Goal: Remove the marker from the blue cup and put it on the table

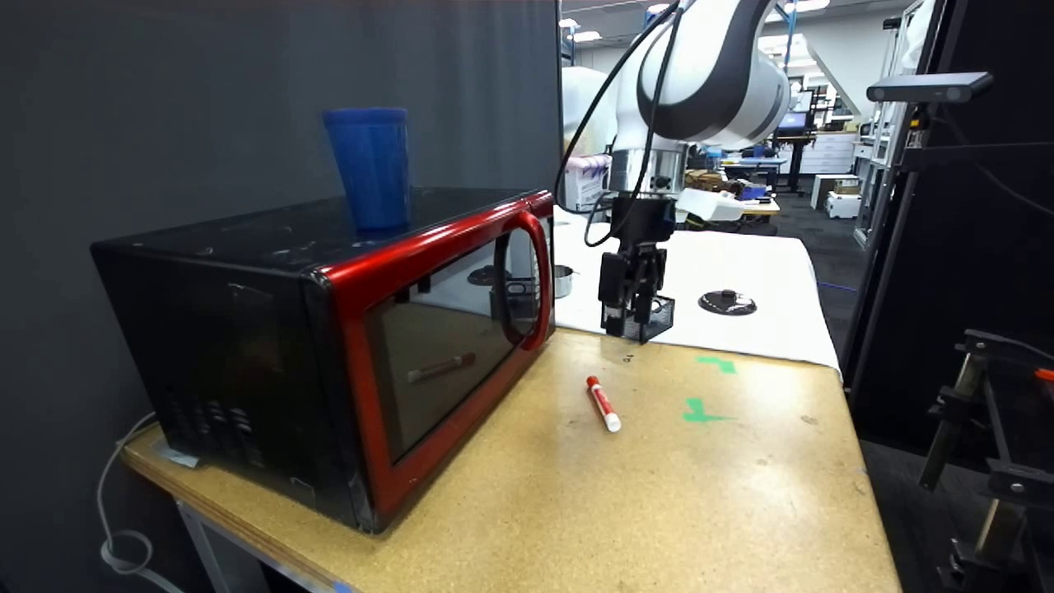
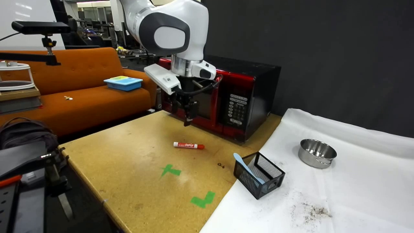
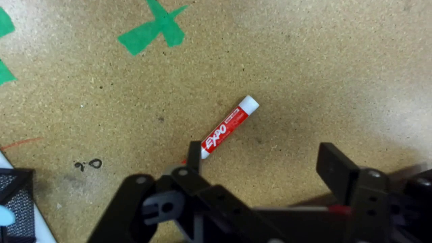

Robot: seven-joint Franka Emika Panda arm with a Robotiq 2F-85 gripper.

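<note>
The red-and-white marker (image 1: pixel 603 403) lies flat on the tan table (image 1: pixel 700 502), in front of the microwave. It also shows in an exterior view (image 2: pixel 188 145) and in the wrist view (image 3: pixel 224 130), where one finger hides part of its red-capped end. The blue cup (image 1: pixel 375 169) stands upright on top of the microwave; it is out of sight in the other views. My gripper (image 1: pixel 630 319) points down above the table, apart from the marker. In the wrist view its fingers (image 3: pixel 258 148) are spread with nothing between them.
The red and black microwave (image 1: pixel 239 346) stands along one side of the table. A black wire basket (image 2: pixel 258 174) with a light blue utensil sits at the edge of the white surface. A metal pot (image 2: pixel 317 153) and a dark lid (image 1: pixel 727 302) lie beyond. Green tape (image 2: pixel 203 200) marks the table.
</note>
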